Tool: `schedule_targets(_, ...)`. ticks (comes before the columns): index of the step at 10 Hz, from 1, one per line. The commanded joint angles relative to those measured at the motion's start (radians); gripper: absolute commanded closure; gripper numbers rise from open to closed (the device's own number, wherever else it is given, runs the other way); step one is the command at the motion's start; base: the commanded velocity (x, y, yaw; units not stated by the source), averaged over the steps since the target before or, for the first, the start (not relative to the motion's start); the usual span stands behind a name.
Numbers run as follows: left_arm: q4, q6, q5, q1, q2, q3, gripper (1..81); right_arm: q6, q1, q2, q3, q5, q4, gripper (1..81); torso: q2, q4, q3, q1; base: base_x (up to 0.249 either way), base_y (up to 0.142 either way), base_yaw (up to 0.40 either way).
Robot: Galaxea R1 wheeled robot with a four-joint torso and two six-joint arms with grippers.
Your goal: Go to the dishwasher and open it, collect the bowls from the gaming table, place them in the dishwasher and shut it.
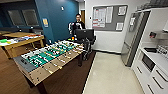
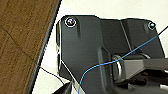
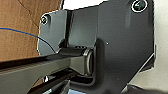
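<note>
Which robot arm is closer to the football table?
Likely left: the football table stands on the robot's left side, so away from the right arm. Both wrist cameras face the floor.

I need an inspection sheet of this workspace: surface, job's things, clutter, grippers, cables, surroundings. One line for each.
Surface: brown wood-look floor meets pale floor.
Job's things: long white-topped table at far left carries colourful boards; bowls and dishwasher nothing seen.
Clutter: foosball table stands close ahead.
Grippers: cannot tell open or shut.
Cables: thin blue cable crosses the left wrist; another at the right wrist.
Surroundings: person beyond the foosball table, noticeboard, steel fridge, white cabinets with microwave.
</note>
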Motion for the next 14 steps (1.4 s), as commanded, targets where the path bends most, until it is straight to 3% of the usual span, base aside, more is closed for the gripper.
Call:
schedule_targets(1,0.016,0.006,0.045,-0.024,-0.007,0.0,1.0,-0.004,0.035,-0.006,0.001,-0.061,-0.007,1.0,0.0,0.0,0.0,0.0,0.0,0.0,0.348)
schedule_targets(14,0.016,0.008,0.046,-0.024,0.031,-0.057,1.0,-0.007,0.034,0.055,-0.075,-0.06,-0.01,1.0,0.0,0.0,0.0,0.0,0.0,0.0,0.35)
